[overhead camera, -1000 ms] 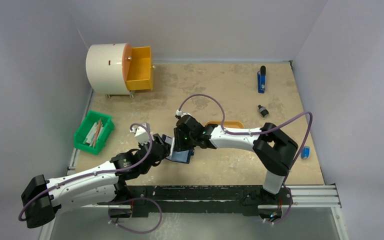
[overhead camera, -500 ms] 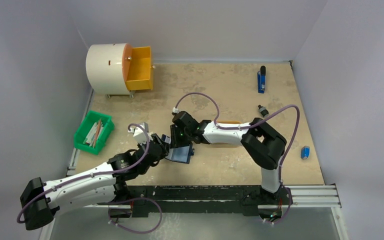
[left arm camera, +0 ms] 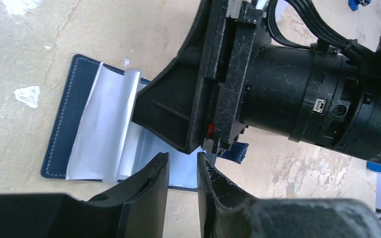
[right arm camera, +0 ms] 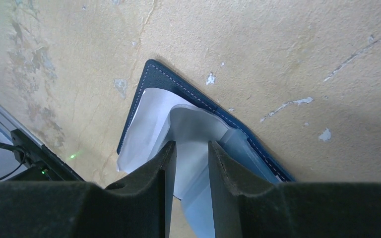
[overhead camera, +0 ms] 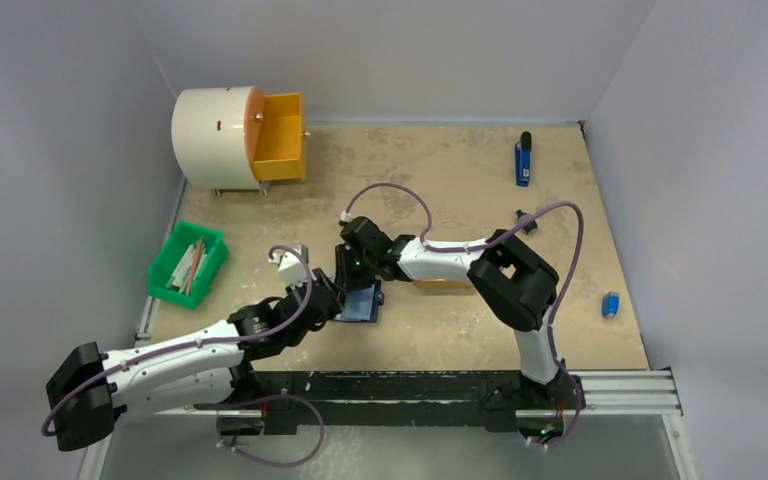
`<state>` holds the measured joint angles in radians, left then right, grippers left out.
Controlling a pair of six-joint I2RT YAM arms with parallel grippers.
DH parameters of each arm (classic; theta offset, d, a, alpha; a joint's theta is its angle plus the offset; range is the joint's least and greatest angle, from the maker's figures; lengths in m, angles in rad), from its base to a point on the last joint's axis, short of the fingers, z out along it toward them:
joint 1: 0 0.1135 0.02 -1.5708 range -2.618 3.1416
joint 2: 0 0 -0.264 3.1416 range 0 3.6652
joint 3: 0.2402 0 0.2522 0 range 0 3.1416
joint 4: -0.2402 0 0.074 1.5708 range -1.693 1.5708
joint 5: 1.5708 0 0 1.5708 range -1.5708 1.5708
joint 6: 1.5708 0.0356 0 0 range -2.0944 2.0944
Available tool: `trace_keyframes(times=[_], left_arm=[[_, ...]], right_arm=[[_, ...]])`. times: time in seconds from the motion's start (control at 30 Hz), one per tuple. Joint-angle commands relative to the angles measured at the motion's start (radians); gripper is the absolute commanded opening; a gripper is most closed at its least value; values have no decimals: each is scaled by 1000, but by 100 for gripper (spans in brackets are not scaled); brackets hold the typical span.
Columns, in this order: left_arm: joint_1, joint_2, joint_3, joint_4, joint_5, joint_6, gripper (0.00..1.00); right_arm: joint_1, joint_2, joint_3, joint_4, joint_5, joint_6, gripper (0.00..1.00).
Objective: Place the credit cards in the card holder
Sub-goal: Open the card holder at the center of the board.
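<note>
The card holder (overhead camera: 364, 303) lies open on the table, navy outside (left arm camera: 63, 130), pale blue inside (right arm camera: 255, 153). Pale whitish sheets (left arm camera: 104, 124) cover its inner side; I cannot tell credit cards from pockets there. My right gripper (overhead camera: 351, 283) points down onto the holder, and one black finger (left arm camera: 166, 111) rests on the pale lining. Its jaws (right arm camera: 191, 151) stand a little apart, and a pale strip in the gap does not fill it. At the holder's near edge my left gripper (left arm camera: 182, 162) holds a narrow gap with nothing in it.
A white drum (overhead camera: 210, 135) with an open orange drawer (overhead camera: 280, 150) stands at the back left. A green bin (overhead camera: 188, 263) of sticks sits at the left edge. An orange tray (overhead camera: 440, 284) shows under the right arm. Small blue items (overhead camera: 523, 160) (overhead camera: 611, 304) lie at the right.
The right arm has folded in, carrying its gripper left over the card holder. The left gripper's jaws have narrowed and it has edged closer to the holder.
</note>
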<state>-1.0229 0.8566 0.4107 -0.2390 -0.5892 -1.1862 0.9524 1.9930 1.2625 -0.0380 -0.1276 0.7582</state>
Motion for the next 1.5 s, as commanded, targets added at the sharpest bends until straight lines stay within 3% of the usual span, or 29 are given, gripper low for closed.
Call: trace_keyframes(times=[0.0,0.37,0.67,1.2,1.47], left_arm=[[2,41,-4,102,21,32,24],[2,145,-79,133,6,-16,0],[2,219,-108,79,-67,-88,0],[2,348,-100,132,-57,-127,0],[3,384,-85,144,-40,-132,0]], right_arm=[[-1,21,28,-1,-28,10,34],[-17,-7,-31,33,-32,51,34],[-28,-68,-79,20,-3,67,34],[-40,-368,-347,-23,115,34,39],[122,-599,-396,-15,204,-118,43]])
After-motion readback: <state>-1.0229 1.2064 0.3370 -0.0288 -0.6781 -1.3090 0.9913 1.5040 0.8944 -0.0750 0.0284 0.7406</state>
